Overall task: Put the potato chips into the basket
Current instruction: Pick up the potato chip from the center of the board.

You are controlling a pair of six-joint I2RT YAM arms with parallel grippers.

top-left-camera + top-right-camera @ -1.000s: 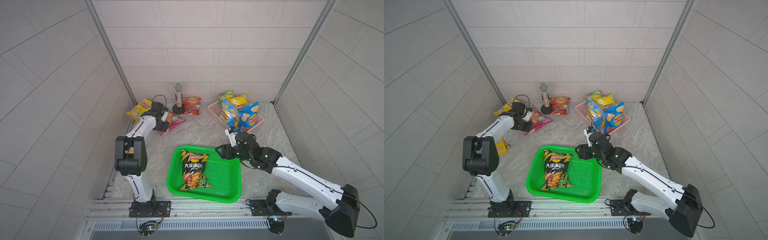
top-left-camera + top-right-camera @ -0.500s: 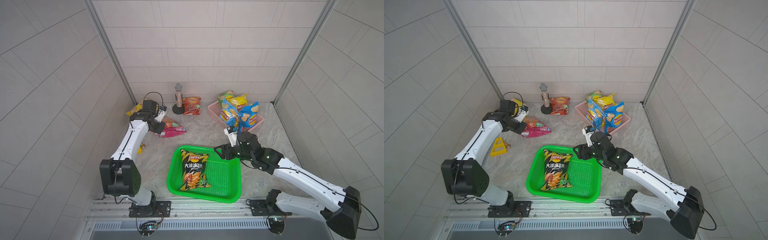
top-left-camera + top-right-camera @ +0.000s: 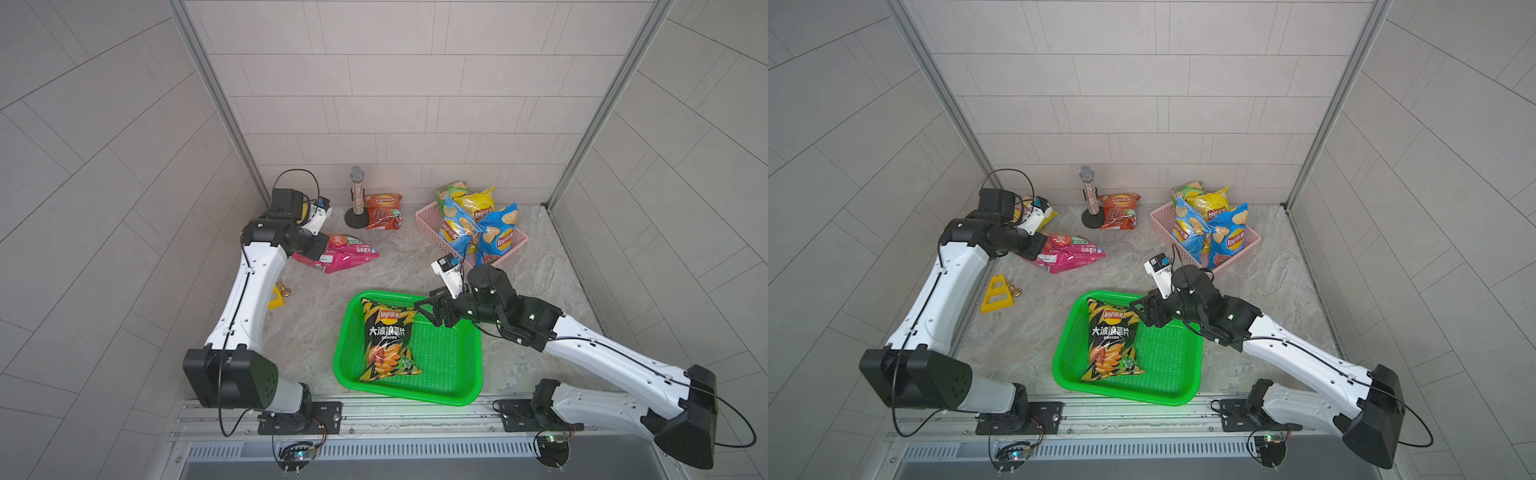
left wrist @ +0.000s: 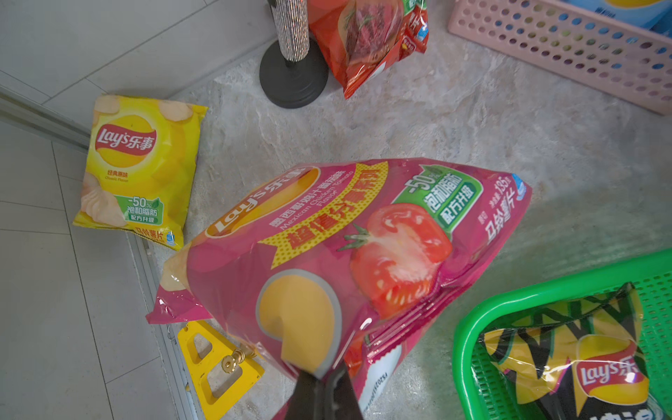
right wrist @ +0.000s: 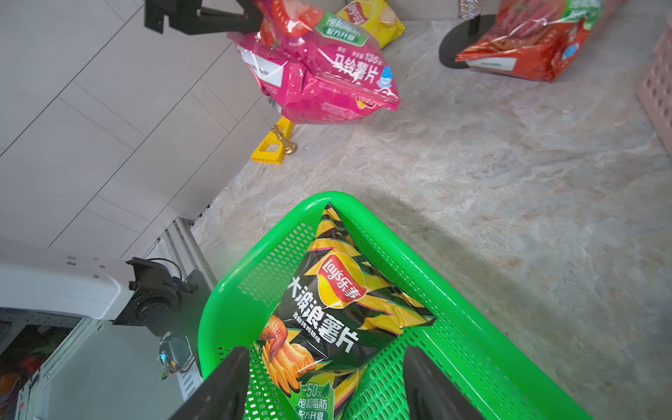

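Green basket sits under the right gripper, whose jaws are spread wide and hold nothing. Magenta chips bag hangs clear of the table, its edge pinched in the clamped left gripper. Black chips bag lies flat in the basket, just ahead of the right gripper's tips. Red chips bag and small yellow chips bag lie beyond the left gripper.
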